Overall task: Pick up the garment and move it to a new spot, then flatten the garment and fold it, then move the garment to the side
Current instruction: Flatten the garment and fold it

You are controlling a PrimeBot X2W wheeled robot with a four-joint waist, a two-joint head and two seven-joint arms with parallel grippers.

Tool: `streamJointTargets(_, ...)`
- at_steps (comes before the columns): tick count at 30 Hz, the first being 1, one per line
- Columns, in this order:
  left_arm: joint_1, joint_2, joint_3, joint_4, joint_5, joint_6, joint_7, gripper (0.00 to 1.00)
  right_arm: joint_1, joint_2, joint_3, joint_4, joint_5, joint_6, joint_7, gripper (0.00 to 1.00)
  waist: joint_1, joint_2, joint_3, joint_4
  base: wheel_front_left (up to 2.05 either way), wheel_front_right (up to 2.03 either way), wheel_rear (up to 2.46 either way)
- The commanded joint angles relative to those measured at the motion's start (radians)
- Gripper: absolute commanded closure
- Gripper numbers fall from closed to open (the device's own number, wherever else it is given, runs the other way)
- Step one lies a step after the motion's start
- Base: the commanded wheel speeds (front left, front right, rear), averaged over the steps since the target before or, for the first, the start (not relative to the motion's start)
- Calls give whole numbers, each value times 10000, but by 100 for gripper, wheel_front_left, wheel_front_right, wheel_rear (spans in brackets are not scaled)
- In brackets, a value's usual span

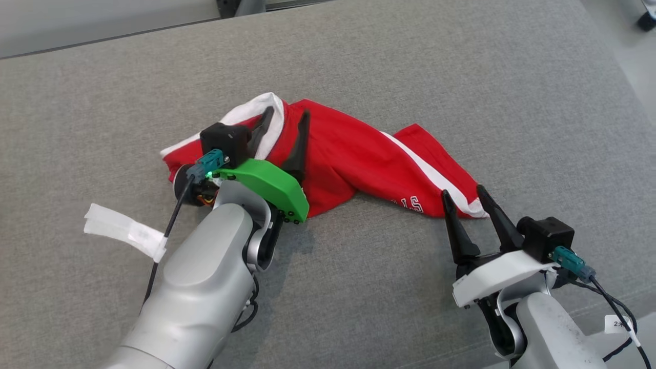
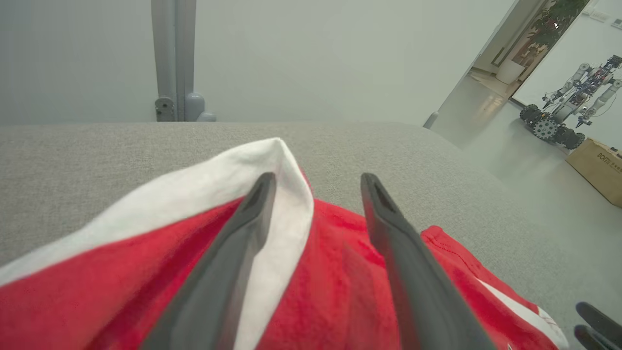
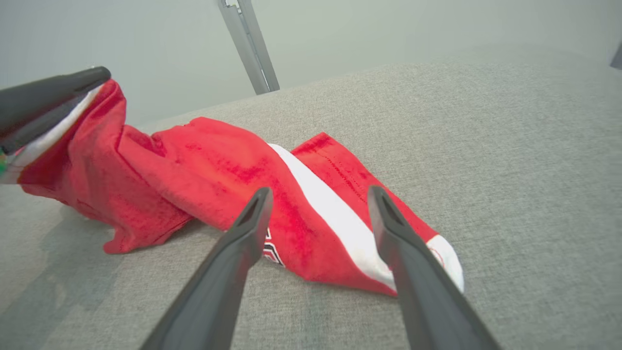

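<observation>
Standing released, left fingers (image 1: pixel 301 141) sit over the red garment (image 1: pixel 353 159), right fingers (image 1: pixel 456 230) likewise beside it.

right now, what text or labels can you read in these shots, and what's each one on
"2" then a cut-off character: white tag on the right arm's cable.
White-and-dark lettering on the garment, near its hem: partly folded under, only an "S" readable.
Print on the cardboard box: too blurred.
White tape flag on the left arm's cable: nothing legible.

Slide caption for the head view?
Crumpled red-and-white garment on grey cushion; left gripper, fingers apart, over its white-banded end, right gripper open by its striped corner.
</observation>
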Motion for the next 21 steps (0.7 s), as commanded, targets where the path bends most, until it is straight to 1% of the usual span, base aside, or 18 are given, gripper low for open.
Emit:
streamJointTargets(1,69,53,68,274,156,139,4,0,-30,34,-76,-21,40,-3,-28,0,0,0,184,-281,0,0,0)
streamJointTargets(3,255,48,256,414,387,245,4,0,61,38,-174,10,15,-3,-28,0,0,0,57,-201,0,0,0)
streamJointTargets(7,767,47,716,306,954,259,4,0,166,1,-217,-7,-101,-3,-28,0,0,0,-325,122,0,0,0)
streamJointTargets(14,2272,45,1762,-725,2174,112,4,0,492,-36,-96,-30,-153,-3,-28,0,0,0,-1295,881,0,0,0)
streamJointTargets(17,3031,33,2161,-1351,2863,166,4,0,637,-28,63,-10,-141,-3,-28,0,0,0,-1660,1230,0,0,0)
streamJointTargets(21,4049,47,2871,-2138,3536,305,4,0,757,-12,215,15,-111,-3,-28,0,0,0,-1888,1704,0,0,0)
